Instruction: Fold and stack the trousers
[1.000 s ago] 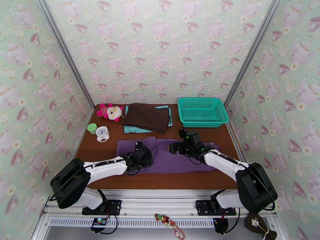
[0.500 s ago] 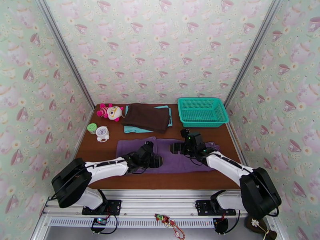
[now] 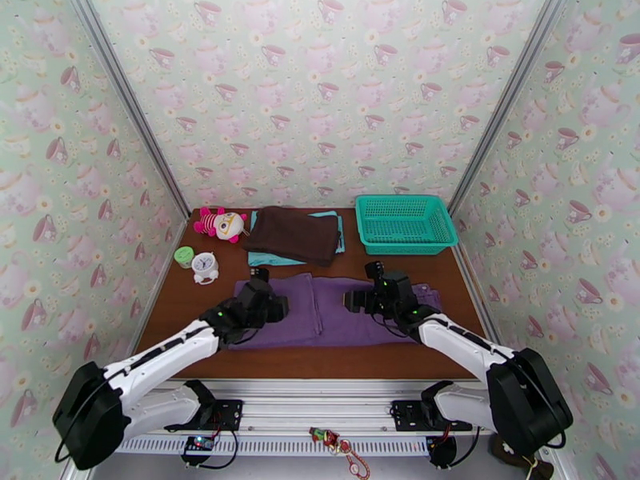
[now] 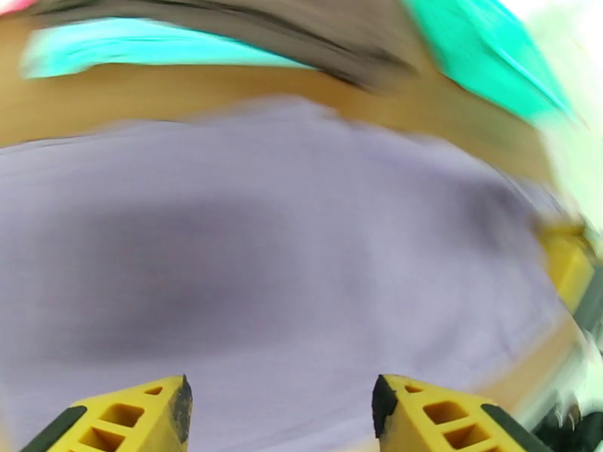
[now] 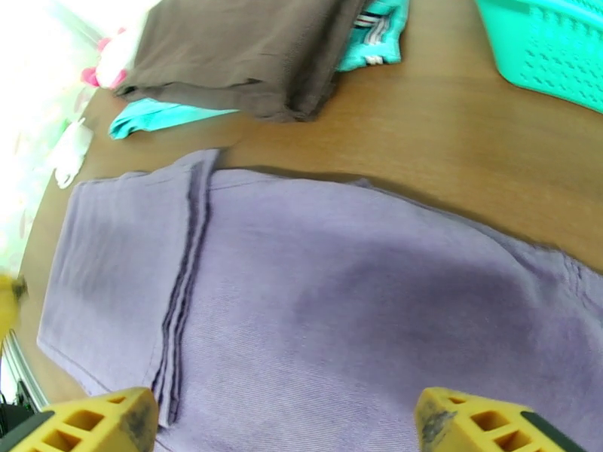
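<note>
Here are the purple trousers [image 3: 352, 318], spread flat across the table [image 3: 192, 310] at its 6 o'clock side, their long run lying from 9 o'clock to 3 o'clock. In the right wrist view the trousers [image 5: 362, 295] show a stacked edge of layers running near to far, with a narrower panel on its 9 o'clock side. The left gripper [image 3: 268, 302] hangs over the 9 o'clock part of the cloth; in the blurred left wrist view the left gripper [image 4: 279, 401] has its jaws parted, nothing between them but purple fabric beneath. The right gripper [image 3: 356, 300] sits over the middle of the trousers, pointing toward 9 o'clock; in its own camera the right gripper [image 5: 286, 416] has its jaws spread wide and released, gripping nothing. At 12 o'clock a folded dark brown garment [image 3: 292, 234] lies on a light teal cloth [image 3: 264, 259]. The teal basket [image 3: 404, 224] stands at 2 o'clock, well apart from the trousers. At 10 o'clock sit a pink plush toy [image 3: 220, 224], a small white clock [image 3: 206, 267] and a green tub [image 3: 184, 255].
</note>
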Controlling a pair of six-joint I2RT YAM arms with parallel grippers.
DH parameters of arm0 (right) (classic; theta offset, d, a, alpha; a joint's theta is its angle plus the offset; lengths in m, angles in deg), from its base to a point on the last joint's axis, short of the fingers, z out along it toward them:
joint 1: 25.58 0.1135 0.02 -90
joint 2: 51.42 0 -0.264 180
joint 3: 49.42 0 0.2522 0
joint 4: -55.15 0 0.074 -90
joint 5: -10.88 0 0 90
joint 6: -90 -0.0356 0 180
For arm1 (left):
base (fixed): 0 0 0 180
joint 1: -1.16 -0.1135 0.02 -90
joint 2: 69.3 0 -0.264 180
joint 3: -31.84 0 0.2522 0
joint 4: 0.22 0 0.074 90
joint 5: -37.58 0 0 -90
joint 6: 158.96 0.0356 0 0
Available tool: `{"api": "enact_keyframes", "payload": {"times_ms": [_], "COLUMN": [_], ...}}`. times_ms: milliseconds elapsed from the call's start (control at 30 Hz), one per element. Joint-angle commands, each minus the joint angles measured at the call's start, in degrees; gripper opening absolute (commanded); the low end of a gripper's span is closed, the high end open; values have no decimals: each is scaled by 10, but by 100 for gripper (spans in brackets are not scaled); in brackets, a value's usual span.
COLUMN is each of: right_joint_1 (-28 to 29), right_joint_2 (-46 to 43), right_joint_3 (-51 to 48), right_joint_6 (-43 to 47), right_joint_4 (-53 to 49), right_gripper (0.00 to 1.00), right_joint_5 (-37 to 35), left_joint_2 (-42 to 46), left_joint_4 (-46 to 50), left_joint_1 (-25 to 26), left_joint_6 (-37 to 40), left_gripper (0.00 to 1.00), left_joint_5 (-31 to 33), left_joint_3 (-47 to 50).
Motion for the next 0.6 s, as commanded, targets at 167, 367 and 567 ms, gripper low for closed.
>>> {"api": "enact_keyframes", "payload": {"times_ms": [167,367,567], "right_joint_1": [20,20,20], "right_joint_2": [35,58,76], "right_joint_3": [13,25,23], "right_joint_6": [9,13,3], "right_joint_4": [48,39,53], "right_gripper": [87,89,91], "right_joint_5": [34,41,57], "left_joint_2": [19,-74,-85], "left_joint_4": [50,7,13], "left_joint_1": [-203,-234,-237], "left_joint_6": [48,51,57], "left_gripper": [60,59,61], "left_joint_5": [-113,-163,-143], "left_joint_3": [69,63,54]}}
